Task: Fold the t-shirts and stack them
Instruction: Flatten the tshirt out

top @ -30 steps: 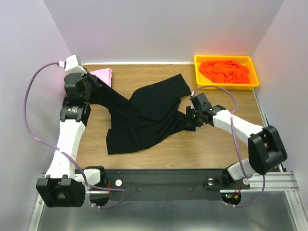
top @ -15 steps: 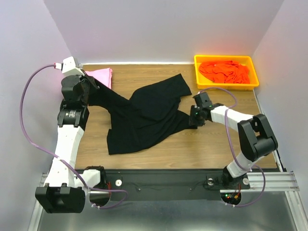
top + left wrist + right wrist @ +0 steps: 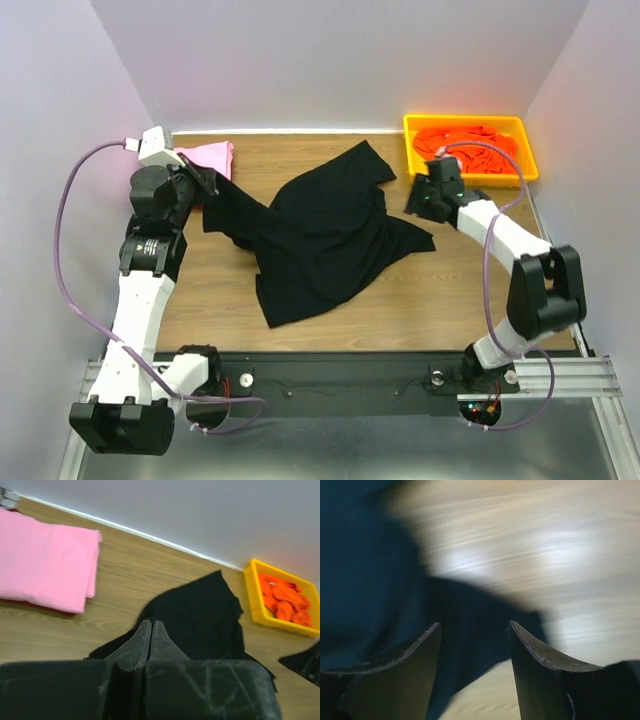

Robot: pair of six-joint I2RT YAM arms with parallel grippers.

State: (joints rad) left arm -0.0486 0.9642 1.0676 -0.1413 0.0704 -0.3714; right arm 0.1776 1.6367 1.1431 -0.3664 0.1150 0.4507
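Note:
The black t-shirt (image 3: 325, 235) lies crumpled and spread on the wooden table; it also shows in the left wrist view (image 3: 200, 615). My left gripper (image 3: 211, 190) is at its left corner, and the cloth stretches away from it. In the left wrist view the left gripper (image 3: 151, 625) has its fingers pressed together on the cloth edge. My right gripper (image 3: 417, 204) hovers over the shirt's right edge. In the blurred right wrist view it (image 3: 475, 623) is open and empty, with black cloth (image 3: 380, 580) below.
A folded pink shirt (image 3: 212, 155) lies at the back left, on a dark red one (image 3: 45, 608). A yellow tray (image 3: 470, 121) at the back right holds orange shirts (image 3: 468, 148). White walls close the table's back and sides.
The right gripper has let go of the shirt's right side and moved back toward the tray. The left gripper has shifted right, and the shirt has slid right and settled.

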